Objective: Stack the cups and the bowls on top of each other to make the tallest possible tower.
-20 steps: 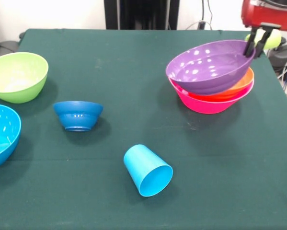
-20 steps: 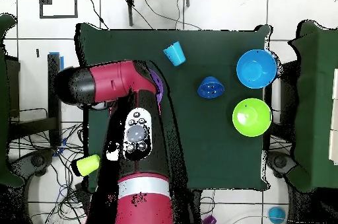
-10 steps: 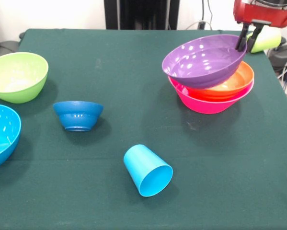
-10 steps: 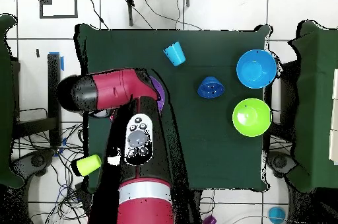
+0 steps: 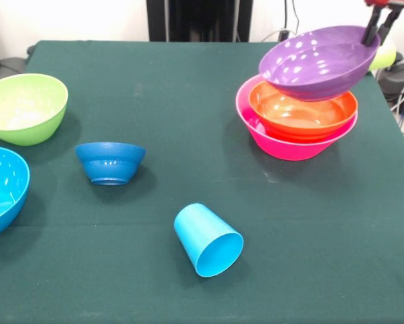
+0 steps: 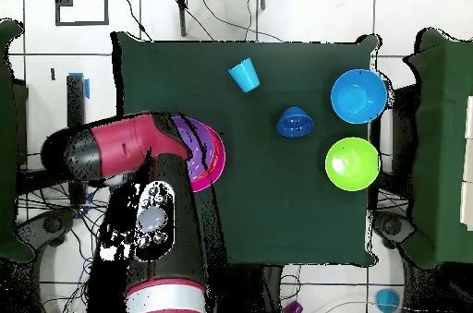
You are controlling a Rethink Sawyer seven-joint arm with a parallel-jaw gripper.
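Purple bowl [image 5: 320,62] glossy, mouth up, tilted toward table's centre, raised rim at gripper [image 5: 381,25]. Gripper fingers closed on that rim, holding bowl above orange bowl [image 5: 303,111] nested in pink bowl [image 5: 289,145]. Half second ago purple bowl sat lower, covering orange one; now lifted, shifted right, orange interior exposed.

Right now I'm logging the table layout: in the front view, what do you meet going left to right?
Sky blue bowl → lime green bowl → small dark blue bowl → sky blue cup → pink bowl holding the orange bowl, with the purple bowl lifted above by the pincer.
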